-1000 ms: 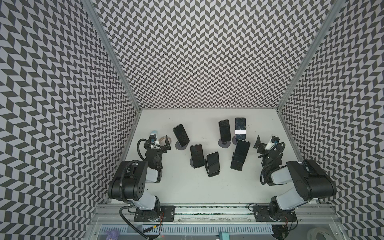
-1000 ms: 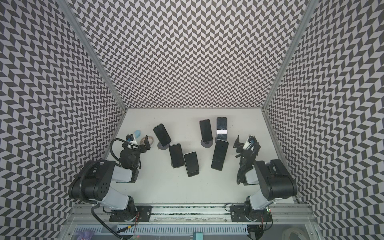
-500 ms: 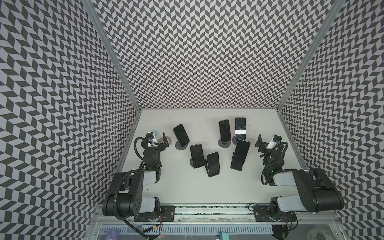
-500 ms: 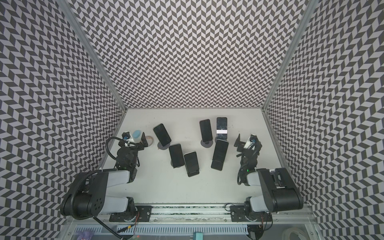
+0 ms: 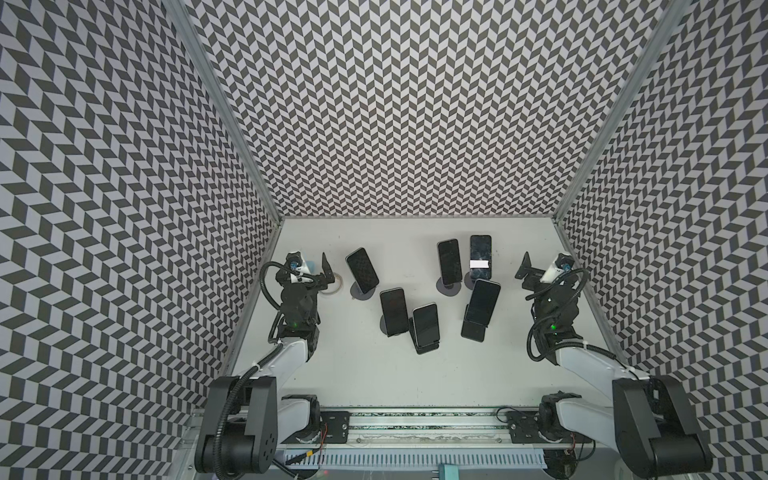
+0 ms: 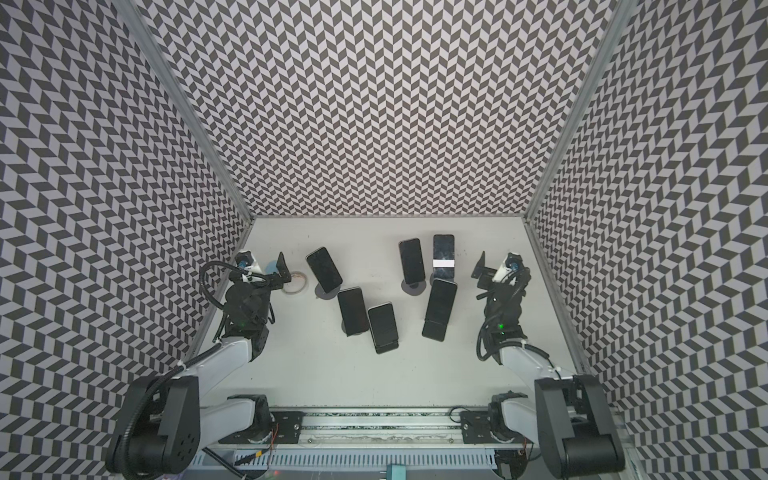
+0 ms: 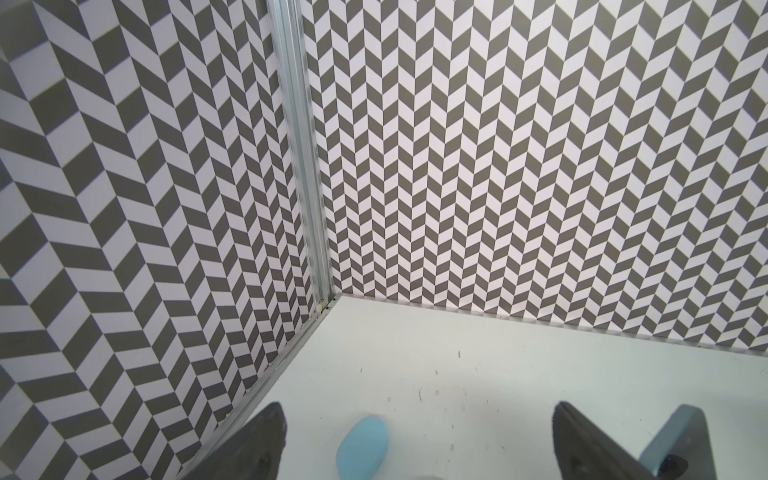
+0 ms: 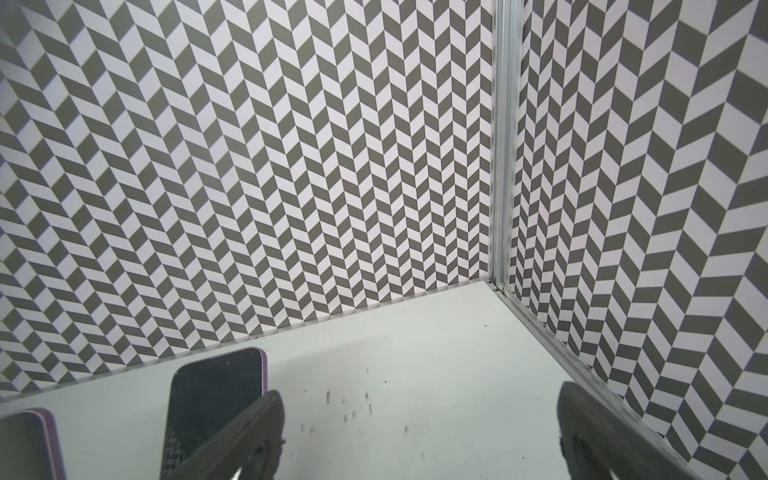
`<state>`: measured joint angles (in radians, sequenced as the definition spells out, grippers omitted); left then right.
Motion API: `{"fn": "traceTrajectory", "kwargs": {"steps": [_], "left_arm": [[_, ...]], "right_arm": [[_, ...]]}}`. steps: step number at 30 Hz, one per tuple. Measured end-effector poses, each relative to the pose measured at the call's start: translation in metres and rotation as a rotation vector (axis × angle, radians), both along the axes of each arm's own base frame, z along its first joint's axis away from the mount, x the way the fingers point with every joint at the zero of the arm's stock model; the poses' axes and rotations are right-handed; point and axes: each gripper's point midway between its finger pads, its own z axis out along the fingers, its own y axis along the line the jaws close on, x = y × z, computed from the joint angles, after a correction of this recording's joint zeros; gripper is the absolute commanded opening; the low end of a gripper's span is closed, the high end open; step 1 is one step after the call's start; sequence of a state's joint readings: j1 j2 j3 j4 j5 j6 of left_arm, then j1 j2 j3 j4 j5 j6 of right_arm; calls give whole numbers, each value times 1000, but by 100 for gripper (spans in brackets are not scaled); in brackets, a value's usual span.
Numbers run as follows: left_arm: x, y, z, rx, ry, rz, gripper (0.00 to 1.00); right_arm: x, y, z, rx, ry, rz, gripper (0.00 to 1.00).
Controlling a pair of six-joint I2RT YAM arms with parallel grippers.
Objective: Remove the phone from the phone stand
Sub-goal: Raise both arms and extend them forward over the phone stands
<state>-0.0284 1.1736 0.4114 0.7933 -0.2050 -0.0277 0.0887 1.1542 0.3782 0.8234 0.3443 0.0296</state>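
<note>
Holding nothing with left gripper [image 5: 311, 270], jaws spread wide; same on right gripper [image 5: 540, 272] (phones [image 5: 393, 309] propped on stands [image 5: 451, 289] in between, well apart from both).

The left gripper [image 7: 417, 411] holds its dark fingers [image 7: 266, 440] wide apart over the white worktop [image 7: 519, 361]; a light blue oval piece [image 7: 362, 451] is seen between them, near the worktop's wall-side edge.

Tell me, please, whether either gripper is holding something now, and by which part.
Nothing is held. The left gripper and the right gripper both stand open and empty, apart from the dark rectangular phones.
</note>
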Motion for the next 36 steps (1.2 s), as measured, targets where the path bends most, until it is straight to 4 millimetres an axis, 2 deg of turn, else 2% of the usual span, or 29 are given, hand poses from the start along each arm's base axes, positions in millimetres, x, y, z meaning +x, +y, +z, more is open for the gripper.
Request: {"fn": "traceTrajectory", "kwargs": {"steps": [10, 15, 22, 28, 32, 36], "left_arm": [[-8, -2, 52, 7, -23, -5, 100], [-11, -8, 80, -2, -34, -27, 100], [-20, -36, 116, -28, -59, -114, 99], [-28, -54, 139, -59, -54, -178, 98], [-35, -70, 162, -84, -53, -236, 97], [-46, -89, 176, -104, -51, -306, 96]], "right_arm": [[-15, 8, 33, 0, 35, 58, 99], [-18, 16, 63, 19, 55, 108, 99], [-26, 29, 112, 126, 66, 178, 99], [-31, 51, 131, 208, 130, 254, 100], [-39, 78, 137, 234, 175, 326, 100], [-52, 108, 143, 255, 208, 405, 99]]}}
